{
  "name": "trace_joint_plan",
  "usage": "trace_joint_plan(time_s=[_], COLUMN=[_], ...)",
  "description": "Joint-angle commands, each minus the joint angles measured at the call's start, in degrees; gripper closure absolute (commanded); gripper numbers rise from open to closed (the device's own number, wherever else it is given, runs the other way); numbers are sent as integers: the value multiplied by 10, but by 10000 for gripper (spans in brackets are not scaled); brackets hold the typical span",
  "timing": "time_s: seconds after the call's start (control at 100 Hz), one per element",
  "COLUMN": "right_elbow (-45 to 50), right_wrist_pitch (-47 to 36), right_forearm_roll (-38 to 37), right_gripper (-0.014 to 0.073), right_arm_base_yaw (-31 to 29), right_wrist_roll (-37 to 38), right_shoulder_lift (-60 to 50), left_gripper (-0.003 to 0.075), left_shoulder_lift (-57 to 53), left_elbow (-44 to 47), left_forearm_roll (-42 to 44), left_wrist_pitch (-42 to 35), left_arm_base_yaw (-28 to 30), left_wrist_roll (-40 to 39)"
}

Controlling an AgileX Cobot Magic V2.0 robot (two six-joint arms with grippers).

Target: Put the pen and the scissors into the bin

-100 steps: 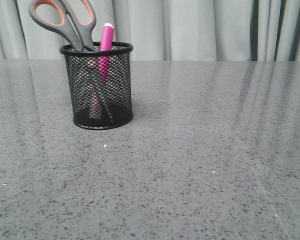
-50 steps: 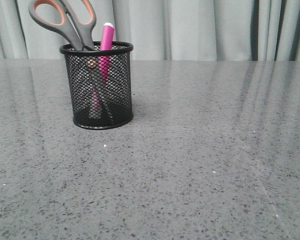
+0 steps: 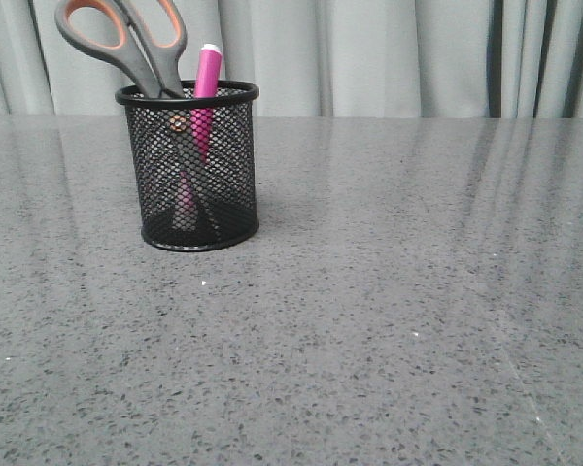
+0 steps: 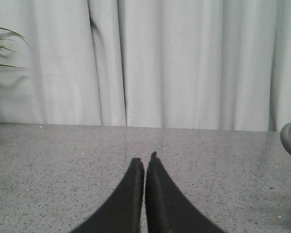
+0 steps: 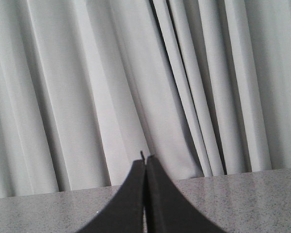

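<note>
Small round black wire-mesh bin (image 3: 188,165) is standing upright on the speckled grey stone tabletop (image 3: 369,320), far left part of the scene, well in front of the pale grey pleated curtain (image 3: 369,58) hanging behind.

Scissors with dark grey blades and grey, orange-lined handles (image 3: 126,39) are sitting blades-down inside the bin, handles leaning out to the left above the rim; orange pivot dot showing through the mesh.

Thick magenta-pink pen (image 3: 206,73) is standing inside the bin just right of the scissors, its white tip poking above the rim.

Left pincer (image 4: 144,162) is hanging over bare tabletop, black fingers pressed together, gripping nothing; a scissor handle loop is peeking in at the view's edge.

Right pincer (image 5: 145,159) is likewise closed tight and empty, pointing at the curtain.
</note>
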Motion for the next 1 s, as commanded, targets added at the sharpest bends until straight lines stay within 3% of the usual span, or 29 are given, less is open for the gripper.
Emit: trace_joint_plan(time_s=[0.0, 0.38, 0.45, 0.55, 0.62, 0.99], right_elbow=[8, 8, 8, 8, 8, 8], right_wrist_pitch=[-47, -47, -47, -47, -47, -46], right_forearm_roll=[1, 1, 1, 1, 1, 1], right_gripper=[662, 662, 662, 662, 662, 662], right_arm_base_yaw=[-5, -5, -5, -5, -5, -5], right_wrist_roll=[-6, -6, -6, -6, -6, -6], right_shoulder_lift=[-3, -3, -3, -3, -3, -3], left_gripper=[741, 741, 741, 741, 741, 741], left_shoulder_lift=[4, 4, 4, 4, 3, -99], left_elbow=[-14, -13, -11, 0, 16, 134], left_forearm_roll=[-9, 20, 126, 395, 498, 553], left_wrist_pitch=[-18, -21, -22, -28, -45, -64], left_arm_base_yaw=[2, 2, 2, 2, 2, -29], left_wrist_roll=[-1, -3, -97, -381, -486, -530])
